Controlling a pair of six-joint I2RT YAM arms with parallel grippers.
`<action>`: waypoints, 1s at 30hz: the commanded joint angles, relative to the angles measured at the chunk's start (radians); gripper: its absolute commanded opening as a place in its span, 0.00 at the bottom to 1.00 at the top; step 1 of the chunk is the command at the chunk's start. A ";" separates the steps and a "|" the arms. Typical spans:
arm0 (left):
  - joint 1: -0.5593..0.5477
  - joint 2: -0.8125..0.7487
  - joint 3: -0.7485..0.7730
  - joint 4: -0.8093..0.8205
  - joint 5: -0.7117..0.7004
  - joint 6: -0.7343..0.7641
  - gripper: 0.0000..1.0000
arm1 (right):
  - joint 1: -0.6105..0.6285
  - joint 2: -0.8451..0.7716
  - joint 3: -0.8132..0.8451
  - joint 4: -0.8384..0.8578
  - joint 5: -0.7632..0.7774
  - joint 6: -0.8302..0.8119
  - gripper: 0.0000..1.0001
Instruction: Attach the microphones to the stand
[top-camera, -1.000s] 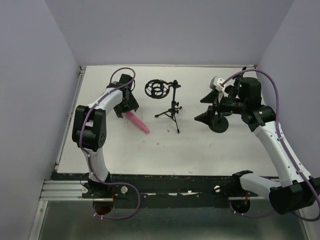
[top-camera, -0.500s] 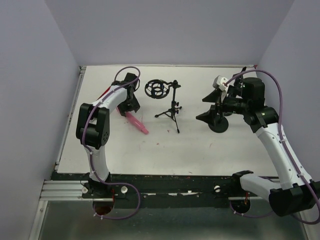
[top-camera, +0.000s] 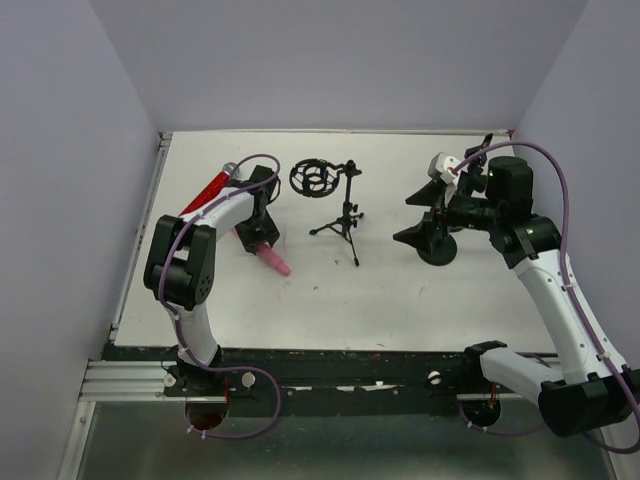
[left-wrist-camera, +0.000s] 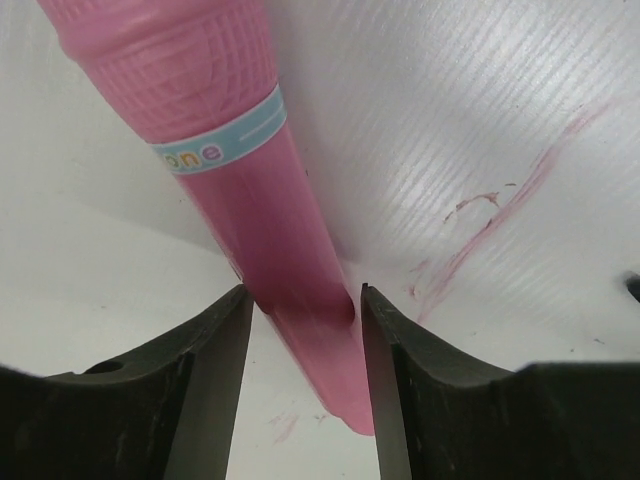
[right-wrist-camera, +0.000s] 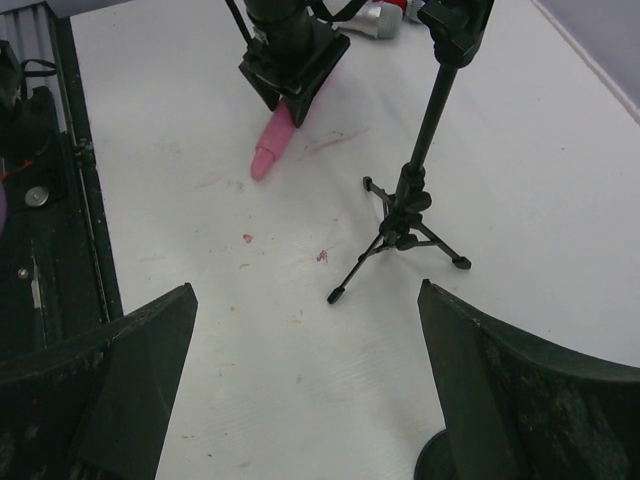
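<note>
One pink mic is lying on tabletop at 9 o'clock from stand, left tool part open around its handle; right tool is hanging spread wide.

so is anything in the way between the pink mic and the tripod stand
Nothing visible does: only bare table lies between the pink microphone and the tripod stand.

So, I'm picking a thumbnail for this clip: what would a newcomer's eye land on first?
The pink microphone lying on the white table at left, its handle between the fingers of the left gripper, which sit close on either side. Next, the black tripod stand with its ring mount at centre, and the right gripper wide open by a round-based stand at right.
</note>
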 joint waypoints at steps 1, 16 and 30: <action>-0.022 -0.059 -0.045 0.025 0.025 -0.065 0.57 | -0.007 -0.020 0.025 -0.031 -0.032 -0.007 1.00; -0.051 -0.185 -0.289 0.174 0.106 -0.134 0.17 | -0.007 -0.029 0.035 -0.082 -0.054 -0.026 1.00; -0.144 -1.005 -0.492 0.251 0.046 0.136 0.00 | -0.007 0.026 0.148 -0.297 -0.158 -0.115 1.00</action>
